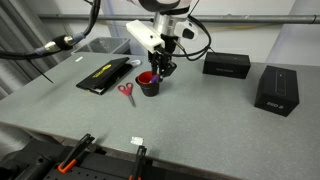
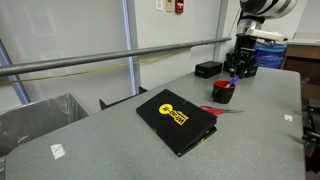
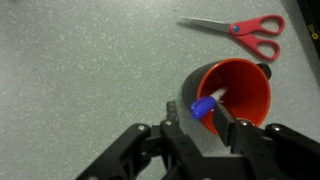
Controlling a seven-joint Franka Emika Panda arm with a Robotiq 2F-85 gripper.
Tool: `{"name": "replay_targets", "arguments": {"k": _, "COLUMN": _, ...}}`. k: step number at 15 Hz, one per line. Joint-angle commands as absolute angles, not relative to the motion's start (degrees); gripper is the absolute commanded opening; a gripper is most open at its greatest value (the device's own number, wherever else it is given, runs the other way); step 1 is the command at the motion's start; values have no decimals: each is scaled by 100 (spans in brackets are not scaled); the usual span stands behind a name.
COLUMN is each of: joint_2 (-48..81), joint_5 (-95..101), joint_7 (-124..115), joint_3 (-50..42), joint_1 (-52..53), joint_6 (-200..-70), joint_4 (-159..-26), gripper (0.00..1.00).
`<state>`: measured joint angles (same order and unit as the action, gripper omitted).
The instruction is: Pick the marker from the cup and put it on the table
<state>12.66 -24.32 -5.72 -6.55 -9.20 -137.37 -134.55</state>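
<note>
The cup (image 3: 240, 92) is black outside and red inside, and stands on the grey table (image 3: 80, 70). The blue marker (image 3: 203, 107) leans in it, its blue end sticking out over the near rim and its paler tip inside. My gripper (image 3: 198, 113) is just above the cup with a finger on each side of the marker's blue end. A gap shows beside the left finger, so it is open. In both exterior views the gripper (image 1: 163, 68) (image 2: 236, 70) hangs over the cup (image 1: 149, 84) (image 2: 223, 92).
Red-handled scissors (image 1: 127, 92) (image 3: 250, 30) lie beside the cup. A black book with a yellow mark (image 1: 105, 76) (image 2: 175, 118) lies further off. Two black boxes (image 1: 227, 65) (image 1: 277, 90) stand on the other side. A clear bin (image 2: 40, 115) sits by the table's edge.
</note>
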Motion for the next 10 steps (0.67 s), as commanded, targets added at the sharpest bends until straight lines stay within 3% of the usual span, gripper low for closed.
{"name": "replay_targets", "arguments": {"k": 1, "joint_2": 1460, "joint_5": -2671, "joint_7": -373, "joint_3": -601, "joint_1": -1065, "joint_6": -13010, "joint_4": -13108, "gripper": 12}}
{"name": "replay_targets", "arguments": {"k": 3, "joint_2": 1540, "joint_5": -2662, "joint_7": -436, "joint_3": -616, "joint_1": -1054, "joint_6": -12759, "joint_4": -13006, "gripper": 0}}
{"name": "replay_targets", "arguments": {"k": 10, "joint_2": 1194, "joint_5": -2769, "joint_7": -352, "joint_3": -650, "joint_1": -1062, "joint_6": -12530, "joint_4": -13012, "gripper": 2}}
